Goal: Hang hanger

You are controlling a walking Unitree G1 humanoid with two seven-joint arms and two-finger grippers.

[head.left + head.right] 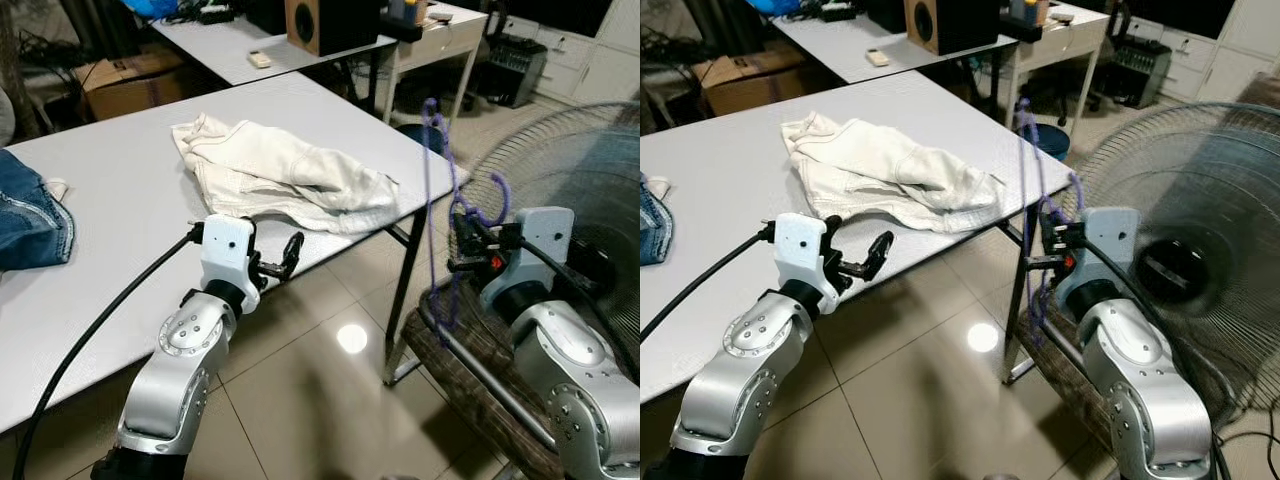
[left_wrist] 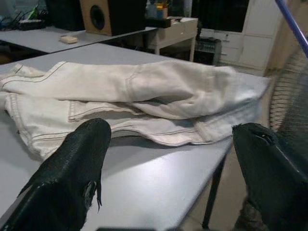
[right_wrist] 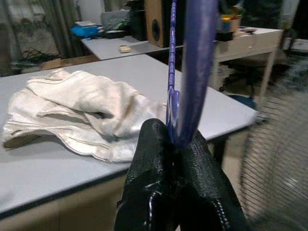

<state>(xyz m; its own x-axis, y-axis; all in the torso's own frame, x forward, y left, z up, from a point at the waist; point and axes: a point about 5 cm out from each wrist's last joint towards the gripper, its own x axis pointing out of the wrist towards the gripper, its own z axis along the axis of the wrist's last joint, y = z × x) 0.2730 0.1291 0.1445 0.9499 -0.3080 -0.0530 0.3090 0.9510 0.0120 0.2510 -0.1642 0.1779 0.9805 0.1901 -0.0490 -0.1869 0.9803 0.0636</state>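
Grey table | white garment | left gripper spread | right gripper clamps purple hanger | no legible writing

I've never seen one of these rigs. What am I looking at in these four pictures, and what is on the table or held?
This is a humanoid robot with two silver arms, each ending in two black fingers. The two wide pictures come from its head camera, looking down; the other two come from cameras on its wrists.

A grey table carries a crumpled white garment and, at its left edge, some blue denim.

The right gripper is shut on a purple hanger, beside a standing fan. The left gripper hangs open at the table's near edge, facing the white garment and holding nothing.
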